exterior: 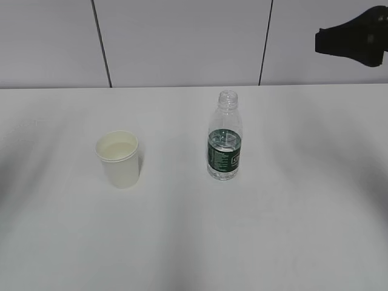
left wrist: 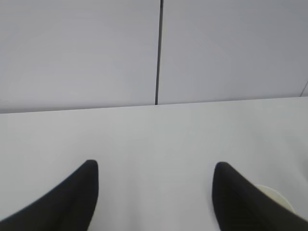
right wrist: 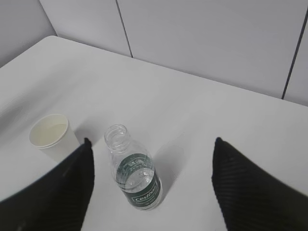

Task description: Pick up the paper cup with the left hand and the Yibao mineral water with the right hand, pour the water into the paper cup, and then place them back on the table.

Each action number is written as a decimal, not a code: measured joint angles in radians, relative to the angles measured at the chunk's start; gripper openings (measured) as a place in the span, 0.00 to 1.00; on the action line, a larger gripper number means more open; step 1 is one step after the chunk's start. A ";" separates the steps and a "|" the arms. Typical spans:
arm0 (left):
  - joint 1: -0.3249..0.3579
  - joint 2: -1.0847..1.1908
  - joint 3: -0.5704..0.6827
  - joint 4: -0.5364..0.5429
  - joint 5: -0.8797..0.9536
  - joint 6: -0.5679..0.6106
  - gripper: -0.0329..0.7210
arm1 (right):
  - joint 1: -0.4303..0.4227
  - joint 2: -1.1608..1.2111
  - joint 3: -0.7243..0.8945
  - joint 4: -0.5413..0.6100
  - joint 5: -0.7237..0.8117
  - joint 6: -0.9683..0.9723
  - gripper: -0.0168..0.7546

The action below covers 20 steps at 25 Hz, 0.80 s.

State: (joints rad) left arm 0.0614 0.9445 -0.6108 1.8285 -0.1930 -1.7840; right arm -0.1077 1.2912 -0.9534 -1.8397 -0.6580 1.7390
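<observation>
Bottle: the Yibao mineral water (exterior: pixel 224 144) is standing upright and capless at mid-counter (exterior: pixel 291 230), long axis vertical.
Cup: the paper cup (exterior: pixel 119 157) is standing upright, well apart to the bottle's left.
Right hand: the right hand (right wrist: pixel 151 185) is hovering above with jaws spread and empty, the bottle standing well below them.
Left hand: the left hand (left wrist: pixel 155 197) is hanging with jaws released; the cup rim is peeking beside its right finger.
Room: open counter is lying all around both.
</observation>
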 joint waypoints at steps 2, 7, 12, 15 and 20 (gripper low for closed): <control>0.000 0.000 0.003 0.000 0.032 0.000 0.65 | 0.000 0.000 0.000 0.000 0.000 0.000 0.79; 0.000 0.000 0.004 -0.062 0.204 0.001 0.65 | 0.000 0.000 0.000 0.000 0.000 0.000 0.79; 0.000 0.005 0.004 -0.014 0.193 0.001 0.64 | 0.000 0.000 0.000 0.000 0.000 0.000 0.79; 0.000 0.010 0.004 0.000 0.156 0.001 0.62 | 0.000 0.000 0.000 0.000 0.002 0.000 0.79; 0.000 0.010 0.004 0.000 0.141 0.001 0.61 | 0.000 0.000 0.000 0.000 0.002 0.000 0.79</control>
State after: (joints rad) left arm 0.0614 0.9544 -0.6065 1.8286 -0.0516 -1.7831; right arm -0.1077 1.2912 -0.9534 -1.8397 -0.6557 1.7390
